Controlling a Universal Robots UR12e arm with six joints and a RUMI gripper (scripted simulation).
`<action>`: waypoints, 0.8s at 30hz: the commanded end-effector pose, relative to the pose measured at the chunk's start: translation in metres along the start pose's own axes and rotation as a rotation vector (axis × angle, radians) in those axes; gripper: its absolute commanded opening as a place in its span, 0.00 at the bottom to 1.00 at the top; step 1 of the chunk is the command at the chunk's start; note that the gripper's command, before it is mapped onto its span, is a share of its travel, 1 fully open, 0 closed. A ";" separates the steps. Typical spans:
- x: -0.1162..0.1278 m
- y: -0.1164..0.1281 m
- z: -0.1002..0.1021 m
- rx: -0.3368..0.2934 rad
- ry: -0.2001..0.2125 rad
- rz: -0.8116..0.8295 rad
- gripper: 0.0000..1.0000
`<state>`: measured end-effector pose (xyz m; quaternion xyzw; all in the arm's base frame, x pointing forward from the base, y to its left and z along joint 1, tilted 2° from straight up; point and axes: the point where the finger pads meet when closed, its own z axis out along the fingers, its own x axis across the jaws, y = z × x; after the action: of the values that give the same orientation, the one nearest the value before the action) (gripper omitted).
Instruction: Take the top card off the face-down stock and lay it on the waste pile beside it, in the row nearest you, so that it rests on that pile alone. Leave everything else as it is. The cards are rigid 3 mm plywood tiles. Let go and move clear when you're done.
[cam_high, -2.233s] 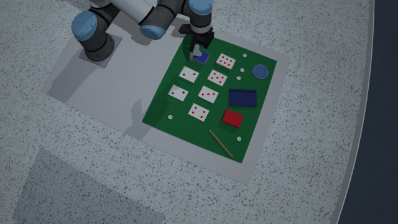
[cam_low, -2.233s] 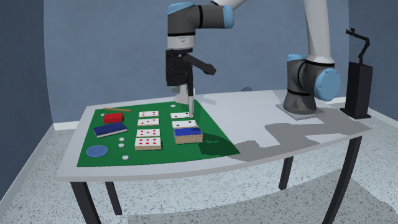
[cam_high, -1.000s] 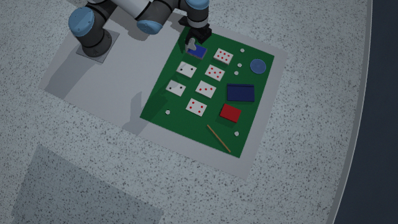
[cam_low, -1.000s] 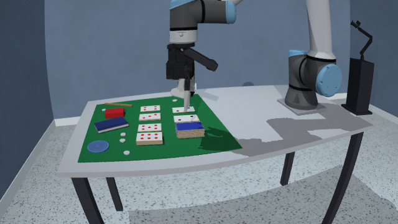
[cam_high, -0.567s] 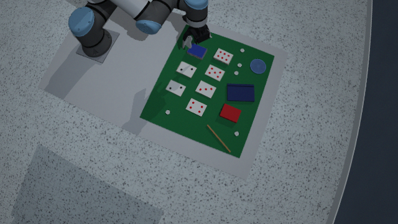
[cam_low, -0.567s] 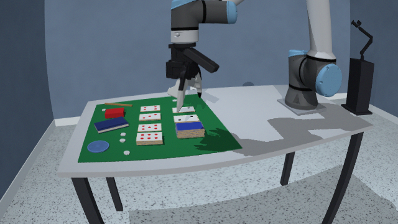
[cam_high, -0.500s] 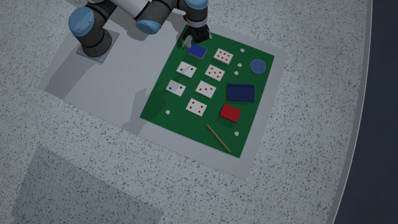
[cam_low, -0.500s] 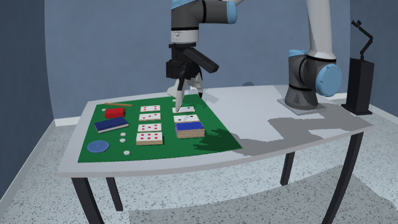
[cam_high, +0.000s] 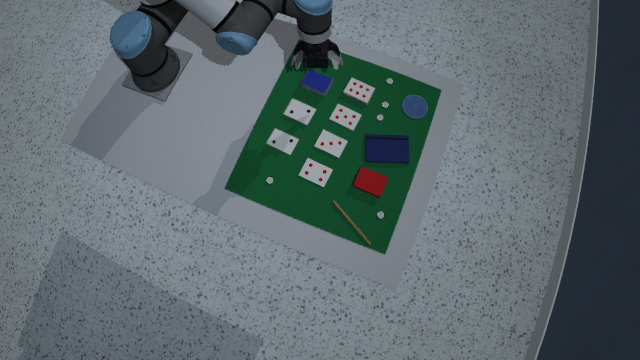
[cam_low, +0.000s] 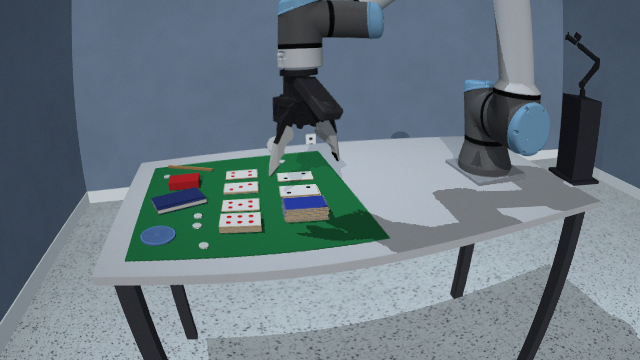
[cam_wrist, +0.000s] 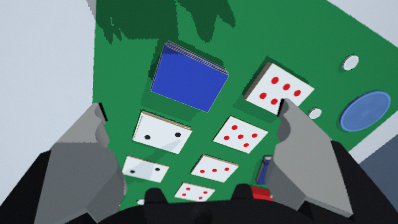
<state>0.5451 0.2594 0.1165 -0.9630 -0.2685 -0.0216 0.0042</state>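
Blue-backed stock (cam_low: 305, 202) sits on the green mat (cam_low: 350, 220), six-pip waste pile (cam_low: 240, 220) just beside it; the claw (cam_low: 303, 150) hangs above the stock, spread wide, pinching nothing

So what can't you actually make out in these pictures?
- Faces of the stock: blue backs up in every view.
- Cards beneath the waste pile's six: covered.
- Red box, wrist view: behind the open pincer.
- Arm's upper joints: cut off by the top edges.
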 end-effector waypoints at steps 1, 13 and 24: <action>0.001 -0.001 0.000 -0.012 -0.003 0.279 1.00; 0.003 0.001 0.000 -0.008 0.001 0.657 1.00; 0.003 0.005 0.000 -0.007 0.003 1.057 1.00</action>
<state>0.5493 0.2585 0.1166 -0.9907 0.1338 -0.0179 0.0149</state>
